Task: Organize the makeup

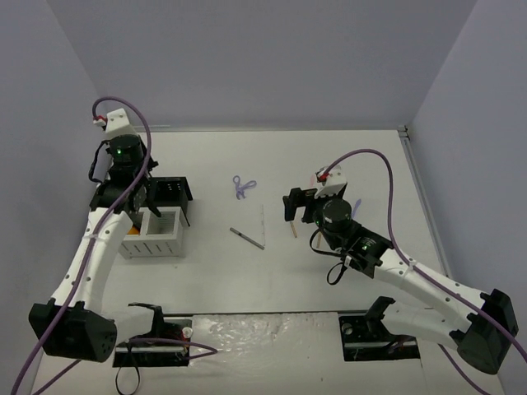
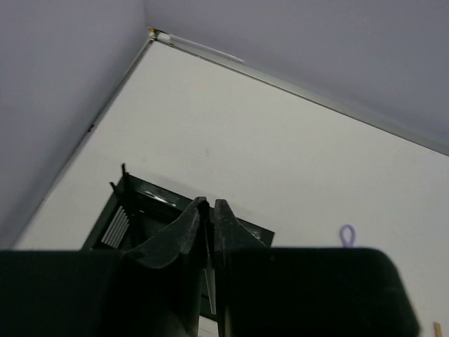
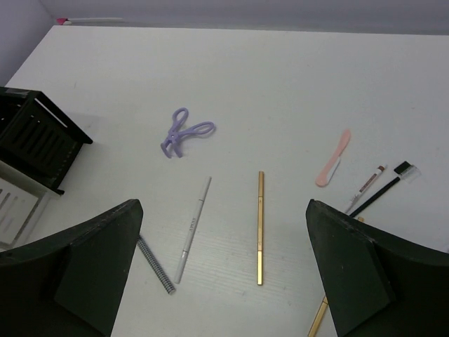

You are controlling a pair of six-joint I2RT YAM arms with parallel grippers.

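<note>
**Item:** slim gold-tan metallic stick (image 3: 260, 226).

**Location:** it lies loose on the white table (image 3: 295, 77), touching nothing, just ahead of and under the right gripper (image 3: 223, 210). We place it a little to one side of centre in the gap between that gripper's two black fingers. The fingers are spread wide and carry nothing.

**Long axis:** it runs straight away from the wrist camera, so it crosses the fingers' closing line nearly square. We judge that the coming pick turns on this. A descent with a small sideways shift should bring the pads onto its narrow sides with no turn of the wrist.

**Neighbours:**
- A slim white pencil (image 3: 193, 228) lies just beside it, slightly slanted and also inside the finger gap. We see some risk of catching both.
- A short dark ridged stick (image 3: 156, 263) lies close to the finger on the organizer side.
- A lilac scissor-like tool (image 3: 184, 131) lies farther ahead.
- A pink flat tool (image 3: 334, 166) and a thin black brush (image 3: 382, 191) lie off to the other side.

**Destination:** black-and-white slotted organizer box (image 3: 42, 140), well apart from the stick.

**Other arm:** the left gripper (image 2: 210, 210) hangs over that box with its fingers drawn together to a thin slit. We cannot tell whether anything slim is pinched there. It is far from the stick, so we assign the pick to the right arm.
</note>
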